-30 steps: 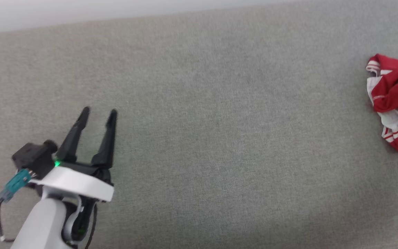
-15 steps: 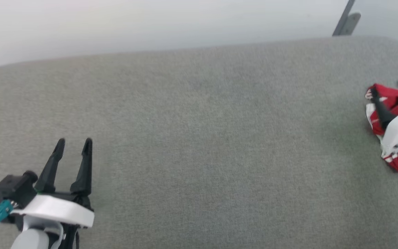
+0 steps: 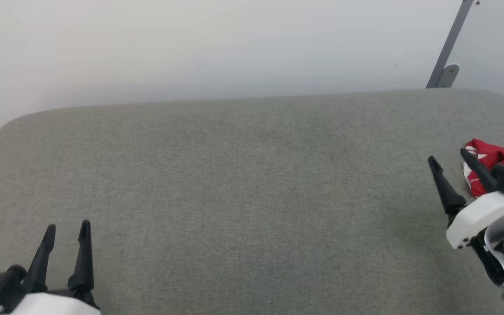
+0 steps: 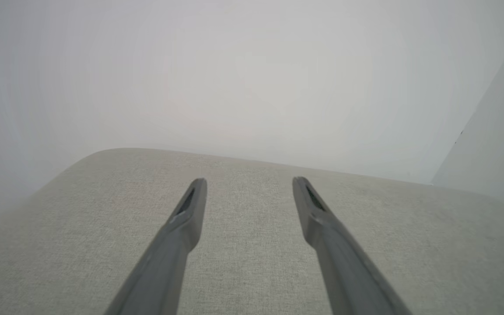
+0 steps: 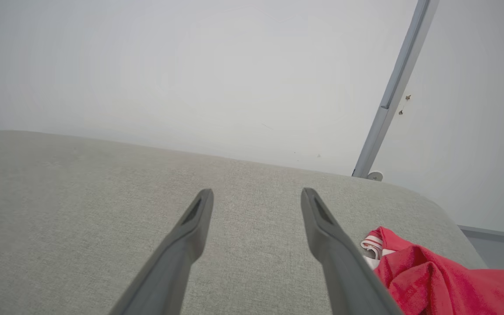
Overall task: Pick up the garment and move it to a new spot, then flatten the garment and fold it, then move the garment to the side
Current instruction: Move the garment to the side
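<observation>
The right gripper (image 3: pixel 448 156) and left gripper (image 3: pixel 68 225) are standing spread and empty. We are seeing the garment (image 5: pixel 431 280) outside the right gripper's fingers; closing here risks grasping nothing.

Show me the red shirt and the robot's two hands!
red shirt (image 5: pixel 435 280): right wrist view, on the bunched red cloth.
left hand (image 3: pixel 68 226): head view, midway between its fingertips.
right hand (image 3: pixel 447 156): head view, midway between its fingertips.
</observation>
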